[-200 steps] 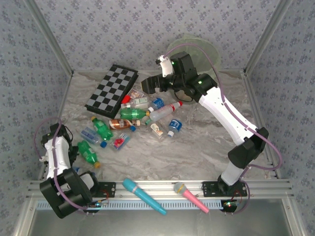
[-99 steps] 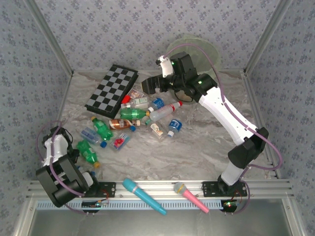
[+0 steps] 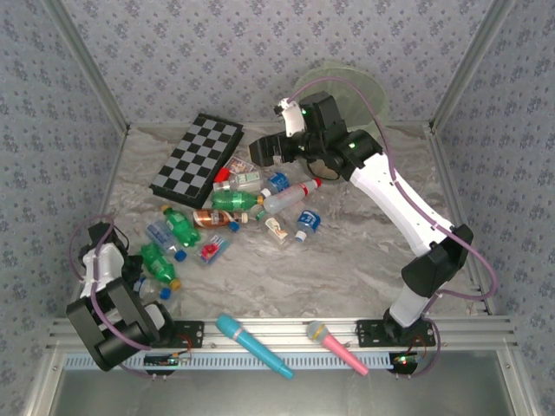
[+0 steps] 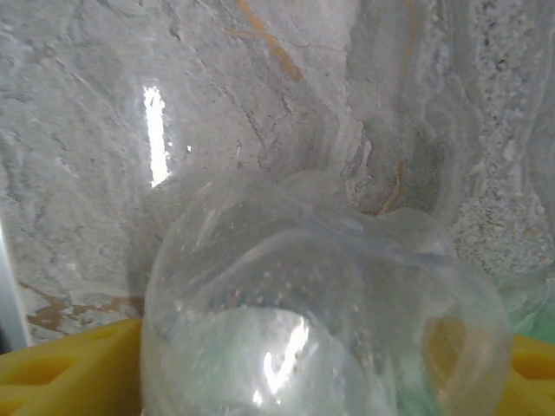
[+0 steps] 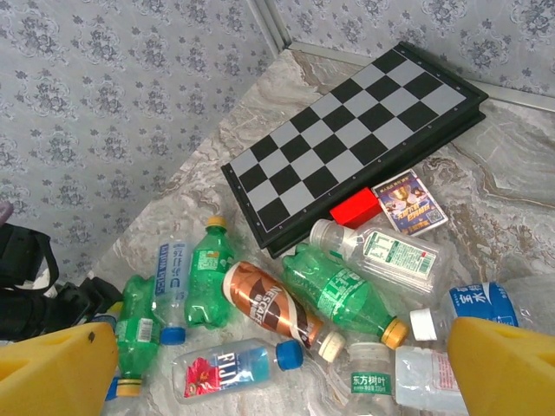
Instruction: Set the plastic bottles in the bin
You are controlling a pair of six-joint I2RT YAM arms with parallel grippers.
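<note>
Since the plastic bottles (image 3: 234, 208) lie heaped on the table (image 3: 364, 251) rather than in the bin (image 3: 347, 82), most of the job looks, to my judgement, yet to be done.

From the top camera, the one bin stands at the table's far edge, right of the middle, partly behind the right arm. What it already holds I cannot tell. About a dozen bottles spread from the table's middle toward its left edge, too tangled for an exact count. One chessboard (image 3: 198, 156) sits by the far-left corner. A cyan microphone (image 3: 251, 345) and a pink microphone (image 3: 336, 347) lie along the near edge. The right gripper (image 3: 264, 149) hangs over the heap's far side. The left gripper (image 3: 143, 299) is at the near-left corner with a clear bottle (image 3: 154, 289).

On the left wrist camera, that one bottle sits between the yellow pads (image 4: 69, 373), but the jaws are open, not clenched on it.

On the right wrist camera, the jaws are spread wide with nothing between them. Below them I count at least ten bottles: three green, one brown and at least six clear. One red block (image 5: 354, 208) and one card (image 5: 409, 201) lie beside the chessboard.
</note>
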